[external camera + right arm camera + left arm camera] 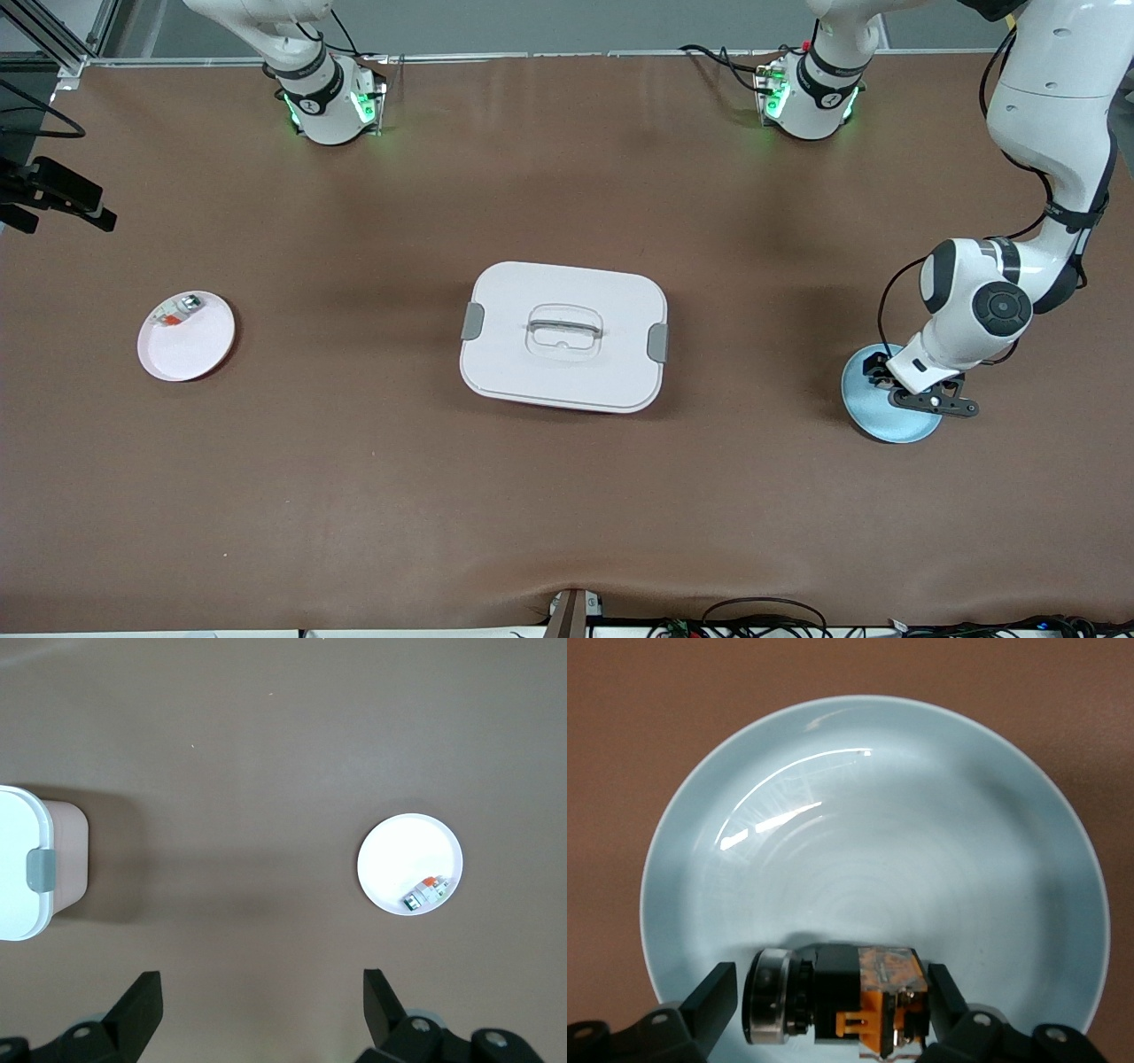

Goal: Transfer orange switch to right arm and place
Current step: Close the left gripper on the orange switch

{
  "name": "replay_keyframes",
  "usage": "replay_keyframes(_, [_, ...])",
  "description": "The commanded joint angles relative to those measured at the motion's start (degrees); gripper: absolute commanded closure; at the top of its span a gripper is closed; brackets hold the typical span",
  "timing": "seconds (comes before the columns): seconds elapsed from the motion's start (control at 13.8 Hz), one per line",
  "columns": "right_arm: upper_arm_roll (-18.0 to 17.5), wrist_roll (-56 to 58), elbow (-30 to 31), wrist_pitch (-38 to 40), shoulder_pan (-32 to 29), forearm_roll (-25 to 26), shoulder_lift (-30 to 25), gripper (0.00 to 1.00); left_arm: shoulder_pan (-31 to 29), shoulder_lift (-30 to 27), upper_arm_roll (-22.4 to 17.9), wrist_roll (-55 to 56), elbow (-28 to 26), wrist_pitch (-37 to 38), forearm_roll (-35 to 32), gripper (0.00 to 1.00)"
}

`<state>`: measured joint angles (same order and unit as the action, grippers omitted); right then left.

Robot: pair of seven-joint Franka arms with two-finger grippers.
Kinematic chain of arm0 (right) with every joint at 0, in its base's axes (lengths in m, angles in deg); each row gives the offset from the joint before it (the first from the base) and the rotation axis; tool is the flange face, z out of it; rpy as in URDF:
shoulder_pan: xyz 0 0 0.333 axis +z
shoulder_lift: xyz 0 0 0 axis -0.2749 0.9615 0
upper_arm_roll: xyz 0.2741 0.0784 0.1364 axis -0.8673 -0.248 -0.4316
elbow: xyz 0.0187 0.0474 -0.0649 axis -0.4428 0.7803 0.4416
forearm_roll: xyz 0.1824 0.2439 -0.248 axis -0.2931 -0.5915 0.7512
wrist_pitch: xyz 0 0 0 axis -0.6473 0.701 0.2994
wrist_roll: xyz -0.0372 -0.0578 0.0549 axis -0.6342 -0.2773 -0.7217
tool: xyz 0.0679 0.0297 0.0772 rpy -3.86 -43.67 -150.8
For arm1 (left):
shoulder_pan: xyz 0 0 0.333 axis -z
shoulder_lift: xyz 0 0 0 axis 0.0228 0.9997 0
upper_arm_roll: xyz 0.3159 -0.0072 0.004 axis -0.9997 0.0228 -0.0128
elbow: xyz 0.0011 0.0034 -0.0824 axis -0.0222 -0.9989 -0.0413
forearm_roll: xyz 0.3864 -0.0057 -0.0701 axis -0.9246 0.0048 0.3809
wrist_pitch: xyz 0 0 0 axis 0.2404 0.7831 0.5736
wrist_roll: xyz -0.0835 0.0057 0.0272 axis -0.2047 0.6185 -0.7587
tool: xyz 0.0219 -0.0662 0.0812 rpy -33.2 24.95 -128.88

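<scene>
The orange switch (864, 992), a small black boxy part with orange markings and a silver round cap, lies on its side in the pale blue plate (877, 815). My left gripper (831, 988) is low over this plate (886, 427) at the left arm's end of the table, open, with one finger on each side of the switch. A small gap shows at the cap side. In the front view the left gripper (923, 396) hides the switch. My right gripper (261, 992) is open and empty, high over bare table; the front view shows it at the left edge.
A white lidded box (532, 372) with a handle stands mid-table; its edge shows in the right wrist view (18, 859). A pale plate (190, 354) at the right arm's end holds a silvery-clear part with a red-orange piece (177, 312), also in the right wrist view (423, 895).
</scene>
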<state>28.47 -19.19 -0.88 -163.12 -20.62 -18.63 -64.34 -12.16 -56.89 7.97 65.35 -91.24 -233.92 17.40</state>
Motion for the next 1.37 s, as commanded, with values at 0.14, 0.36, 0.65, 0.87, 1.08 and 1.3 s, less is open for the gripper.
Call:
replay_keyframes(0.14, [0.05, -0.30, 5.54, -2.46, 0.00, 0.18, -3.95, 0.00, -0.48, 0.23, 0.20, 0.41, -0.04, -0.99, -1.05, 0.80])
replay_keyframes(0.36, [-0.12, -0.39, 5.54, -2.54, 0.18, 1.06, -3.87, 0.00, -0.57, 0.23, 0.20, 0.50, 0.04, -0.99, -1.13, 0.81])
replay_keyframes(0.65, [-0.12, -0.39, 5.46, -2.72, 0.27, 1.06, -3.78, 0.00, -0.48, -1.34, 0.38, 0.15, 0.22, -0.64, -1.05, 0.80])
replay_keyframes(0.87, [-0.12, -0.39, 5.37, -2.72, 0.18, 1.06, -3.69, 0.00, -0.48, -3.01, 0.55, 0.15, 0.22, -0.38, -0.43, 0.80])
replay_keyframes(1.08, [-0.12, -0.48, 5.46, -3.07, 0.18, 1.06, -3.52, 0.00, -0.48, -4.07, 0.64, 0.15, 0.22, 0.24, -0.34, 0.80])
replay_keyframes(1.3, [-0.12, -0.48, 5.46, -3.25, 0.27, 1.06, -3.43, 0.00, -0.57, -5.82, 0.73, -0.02, 0.22, 2.69, -0.25, 0.80])
